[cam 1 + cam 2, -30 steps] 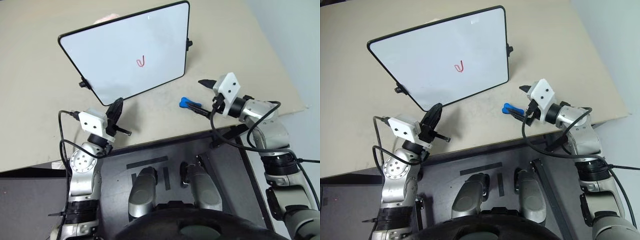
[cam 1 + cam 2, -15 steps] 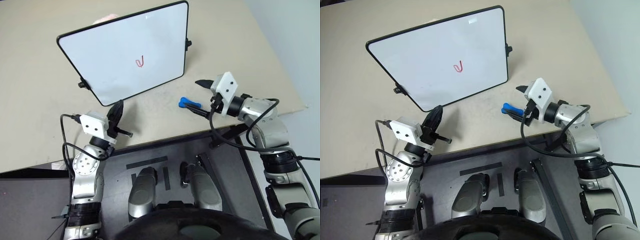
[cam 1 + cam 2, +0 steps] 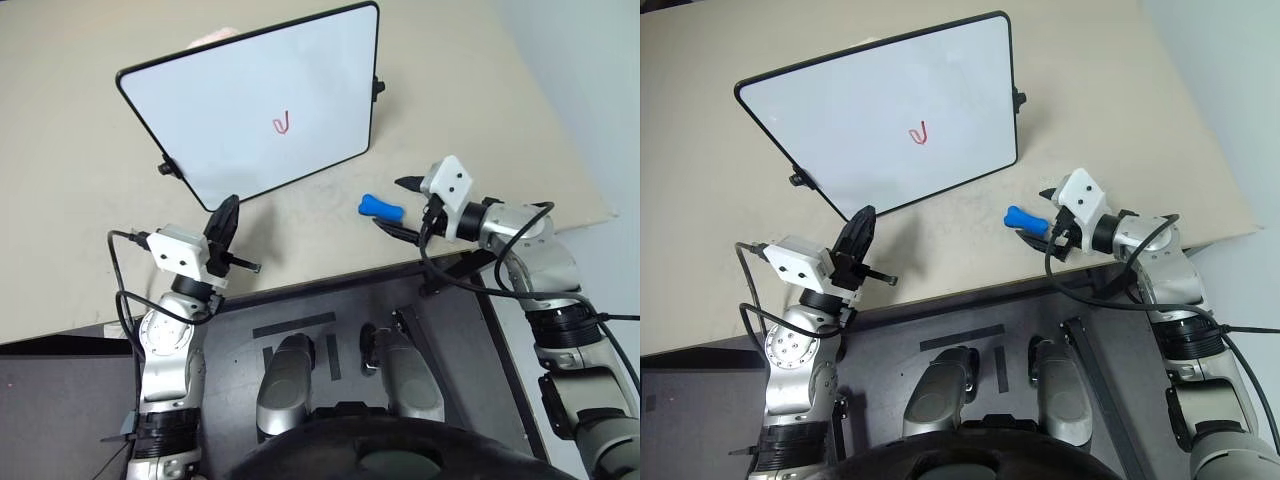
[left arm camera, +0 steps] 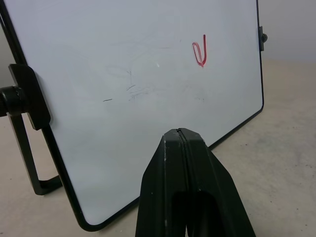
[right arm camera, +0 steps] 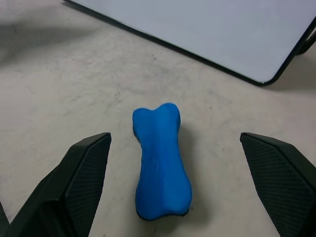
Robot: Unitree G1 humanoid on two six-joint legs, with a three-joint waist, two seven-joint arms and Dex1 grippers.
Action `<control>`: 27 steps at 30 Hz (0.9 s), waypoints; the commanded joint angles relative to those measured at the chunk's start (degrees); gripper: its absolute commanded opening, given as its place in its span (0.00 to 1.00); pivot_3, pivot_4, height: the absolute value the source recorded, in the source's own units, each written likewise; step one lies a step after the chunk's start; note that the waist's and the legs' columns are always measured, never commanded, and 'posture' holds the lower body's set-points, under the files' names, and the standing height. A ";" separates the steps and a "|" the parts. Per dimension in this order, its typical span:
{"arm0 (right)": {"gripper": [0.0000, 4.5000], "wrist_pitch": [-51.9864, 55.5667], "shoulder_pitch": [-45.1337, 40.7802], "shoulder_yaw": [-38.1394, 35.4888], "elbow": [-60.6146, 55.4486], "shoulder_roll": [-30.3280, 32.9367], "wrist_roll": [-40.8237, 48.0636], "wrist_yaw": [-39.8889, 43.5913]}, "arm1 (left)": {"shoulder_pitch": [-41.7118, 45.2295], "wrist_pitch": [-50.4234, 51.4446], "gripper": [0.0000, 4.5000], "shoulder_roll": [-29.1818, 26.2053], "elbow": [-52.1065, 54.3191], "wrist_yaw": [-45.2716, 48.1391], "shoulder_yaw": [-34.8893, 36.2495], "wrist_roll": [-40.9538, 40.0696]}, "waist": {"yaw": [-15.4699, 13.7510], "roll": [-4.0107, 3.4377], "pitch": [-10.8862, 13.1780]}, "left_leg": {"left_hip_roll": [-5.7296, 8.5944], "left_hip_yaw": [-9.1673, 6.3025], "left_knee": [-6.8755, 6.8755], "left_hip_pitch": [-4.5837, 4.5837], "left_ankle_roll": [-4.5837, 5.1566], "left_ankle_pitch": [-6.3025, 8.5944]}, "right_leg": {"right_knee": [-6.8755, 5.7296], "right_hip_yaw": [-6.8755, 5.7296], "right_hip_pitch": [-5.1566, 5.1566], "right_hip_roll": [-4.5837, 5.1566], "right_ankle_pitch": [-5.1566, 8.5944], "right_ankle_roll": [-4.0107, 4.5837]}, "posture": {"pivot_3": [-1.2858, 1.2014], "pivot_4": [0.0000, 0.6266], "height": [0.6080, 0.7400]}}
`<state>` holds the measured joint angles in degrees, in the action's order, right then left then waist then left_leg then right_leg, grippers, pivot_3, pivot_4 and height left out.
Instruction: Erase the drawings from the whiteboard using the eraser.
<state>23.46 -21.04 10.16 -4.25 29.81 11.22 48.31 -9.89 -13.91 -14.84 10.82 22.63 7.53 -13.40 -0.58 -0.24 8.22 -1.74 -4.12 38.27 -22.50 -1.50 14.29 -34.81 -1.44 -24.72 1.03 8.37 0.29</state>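
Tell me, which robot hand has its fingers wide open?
The right gripper, fingers spread either side of the blue eraser. The left gripper is pressed shut.

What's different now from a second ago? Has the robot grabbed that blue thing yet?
Not yet. The right gripper has come down around the eraser, jaws wide open on either side, not gripping. The left gripper stays shut before the whiteboard; the red drawing is unchanged.

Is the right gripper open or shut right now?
Open: the right gripper has its fingers spread wide either side of the eraser.
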 commanded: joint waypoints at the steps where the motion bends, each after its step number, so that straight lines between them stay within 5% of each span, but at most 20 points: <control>1: 0.99 0.48 -1.23 0.48 -0.53 -0.45 -0.35 -0.18 | 0.56 -1.26 0.00 0.33 0.54 0.23 -0.51 0.22 | 0.00 0.00 0.00 | 0.00 0.00 0.00 0.00 0.00 0.00 | 0.00 0.00 0.00 0.00 0.00 0.00 | 0.52 0.24 1.00; 9: 0.95 0.94 -2.59 1.92 1.37 -1.73 -1.69 -0.67 | 1.18 -2.25 0.00 0.02 -1.30 -0.47 0.03 1.14 | 0.02 0.00 0.00 | 0.00 0.00 0.00 0.01 0.00 0.00 | -0.01 0.00 0.00 0.00 0.00 0.00 | 0.52 0.24 1.00; 12: 0.79 0.96 -2.89 2.14 1.89 -1.99 -2.24 -0.70 | 1.17 -2.52 0.00 -0.08 -1.73 -0.71 0.14 1.39 | 0.02 0.00 0.00 | 0.00 0.00 0.00 0.00 0.00 0.00 | -0.01 0.00 -0.01 0.00 0.00 0.00 | 0.52 0.24 1.00; 21: 0.10 0.80 -3.15 2.03 2.22 -1.70 -2.75 -0.23 | 0.39 -2.83 0.00 0.48 -1.26 -1.13 -0.23 1.62 | 0.02 0.00 0.00 | 0.00 0.00 0.00 0.01 0.00 0.00 | -0.02 0.00 0.00 0.00 0.00 0.01 | 0.52 0.24 1.00; 27: 0.02 -3.31 -4.43 2.22 0.49 -1.28 -4.10 0.03 | 0.37 -2.64 0.00 0.54 -1.31 -1.03 -0.39 1.53 | 0.03 0.00 0.00 | 0.00 -0.01 0.00 0.02 -0.01 0.00 | -0.03 0.00 0.00 0.00 -0.01 0.02 | 0.52 0.24 1.00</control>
<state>22.55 -23.59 12.57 -0.82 28.02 7.44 47.91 -9.52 -15.34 -14.43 8.47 21.82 6.73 -11.91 -0.55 -0.24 8.22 -1.74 -4.13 38.28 -22.49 -1.51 14.29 -34.84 -1.44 -24.73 1.04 8.36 0.31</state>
